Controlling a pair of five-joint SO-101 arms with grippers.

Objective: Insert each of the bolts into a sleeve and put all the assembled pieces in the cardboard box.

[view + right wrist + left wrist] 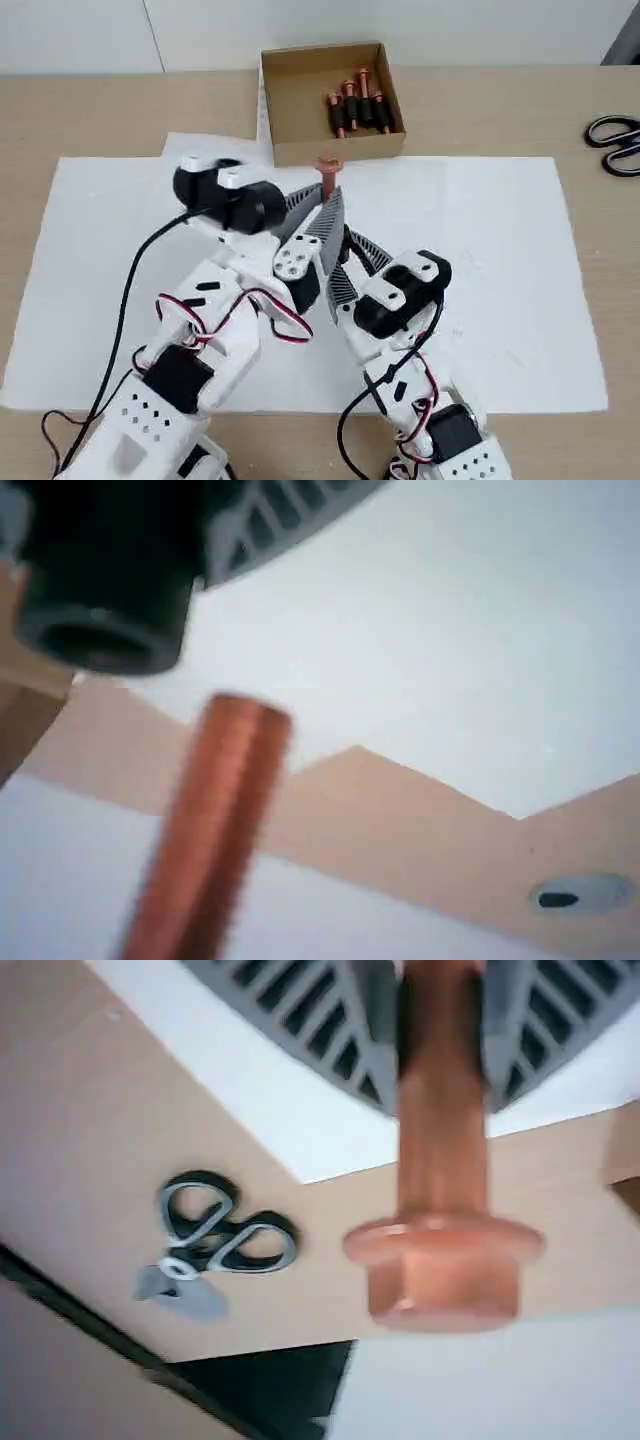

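Closest to us, at the left wrist, is the copper bolt (440,1180). Its shaft is pinched between the grey ribbed fingers (300,1020) and its flanged head juts out past them. From above, we see the left gripper (328,208) clamped on this bolt just in front of the cardboard box (330,148), with the head pointing towards the box wall. The right gripper (347,245) sits close to the right of the left one, their fingers nearly crossing over the white paper (480,280). It grips a black sleeve (100,590). At the right wrist the sleeve's open end shows, and the bolt's threaded tip is just beside it, not inside. We count 4 assembled pieces (358,105) lying side by side in the box. A pair of scissors (215,1245) rests on the wooden table (100,100), well apart from the arms.
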